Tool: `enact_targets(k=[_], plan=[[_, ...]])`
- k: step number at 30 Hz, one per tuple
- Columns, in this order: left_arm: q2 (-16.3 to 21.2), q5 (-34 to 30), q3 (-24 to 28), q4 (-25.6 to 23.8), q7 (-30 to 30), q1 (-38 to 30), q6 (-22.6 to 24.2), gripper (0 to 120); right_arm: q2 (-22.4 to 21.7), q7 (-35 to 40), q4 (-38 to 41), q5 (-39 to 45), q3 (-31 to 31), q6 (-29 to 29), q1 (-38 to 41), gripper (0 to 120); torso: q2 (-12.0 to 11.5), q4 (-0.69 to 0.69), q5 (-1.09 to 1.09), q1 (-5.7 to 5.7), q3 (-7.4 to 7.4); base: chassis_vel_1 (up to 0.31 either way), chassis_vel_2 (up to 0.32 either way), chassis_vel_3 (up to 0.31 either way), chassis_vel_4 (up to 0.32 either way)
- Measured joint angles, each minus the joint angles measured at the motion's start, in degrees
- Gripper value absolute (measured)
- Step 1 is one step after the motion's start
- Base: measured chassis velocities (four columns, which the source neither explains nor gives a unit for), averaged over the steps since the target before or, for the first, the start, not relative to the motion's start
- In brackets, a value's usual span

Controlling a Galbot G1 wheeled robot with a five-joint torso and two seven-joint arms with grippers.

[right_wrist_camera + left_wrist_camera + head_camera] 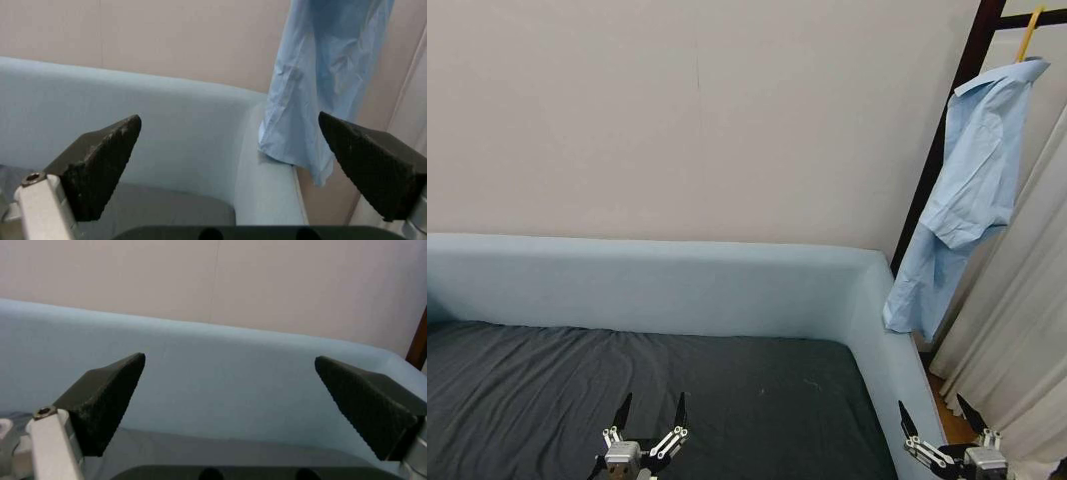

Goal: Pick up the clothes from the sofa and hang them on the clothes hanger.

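As I hold both claws low:
Shirt (967, 190): light blue, hanging on the yellow hanger (1030, 35) from the dark rack (942, 140), hem at the sofa's arm.
Sofa (677, 285): pale blue, dark seat cushion (527, 390).
My left claw (653, 405): fingers spread, empty, over the cushion.
My right claw (933, 408): fingers spread, empty, beside the sofa's arm.

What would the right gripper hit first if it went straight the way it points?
Probably the sofa backrest, near its armrest corner; the open right gripper faces it. The hanging blue shirt lies just beside that line, but depth is unclear.
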Motion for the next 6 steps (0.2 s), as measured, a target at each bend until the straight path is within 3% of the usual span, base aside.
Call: enact_targets(k=[6], plan=[[0.0, 0.0, 0.0, 0.0, 0.0, 0.0, 0.0, 100, -0.1, 0.2, 0.1, 0.1, 0.1, -0.3, 0.1, 100, 0.0, -0.01, 0.0, 0.0, 0.0, 0.0, 0.0, 0.0, 0.0]])
